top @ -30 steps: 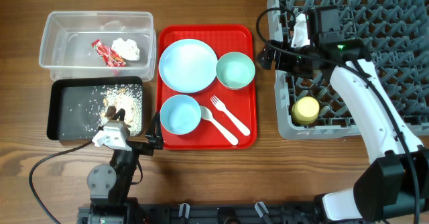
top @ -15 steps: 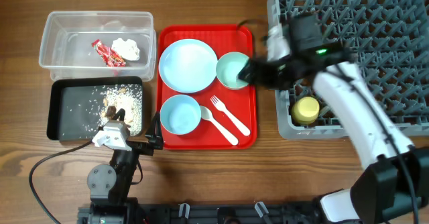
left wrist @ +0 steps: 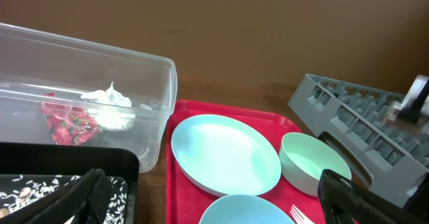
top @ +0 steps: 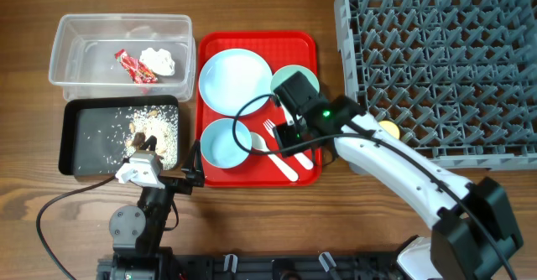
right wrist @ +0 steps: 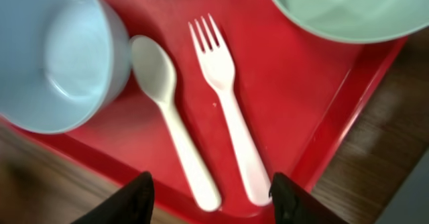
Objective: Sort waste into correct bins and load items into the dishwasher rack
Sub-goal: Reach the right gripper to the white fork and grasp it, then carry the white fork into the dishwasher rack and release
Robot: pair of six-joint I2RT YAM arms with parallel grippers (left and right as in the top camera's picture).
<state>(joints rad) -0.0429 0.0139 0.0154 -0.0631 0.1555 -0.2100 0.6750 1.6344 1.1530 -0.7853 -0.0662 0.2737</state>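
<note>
The white fork [top: 270,130] and spoon [top: 285,169] are lying side by side on the red tray [top: 252,41] in the overhead view, with the right gripper [top: 291,135] hovering over them. In the left wrist view, the left gripper [left wrist: 214,200] is gaping wide and empty, facing the plate [left wrist: 224,153]. In the right wrist view, the fingers [right wrist: 137,200] are standing well apart on either side of the cutlery handles, gripping nothing.

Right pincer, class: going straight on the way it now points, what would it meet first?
Probably the handles of the white spoon and fork, which lie between the open right pincer fingers on the red tray; depth is unclear.
</note>
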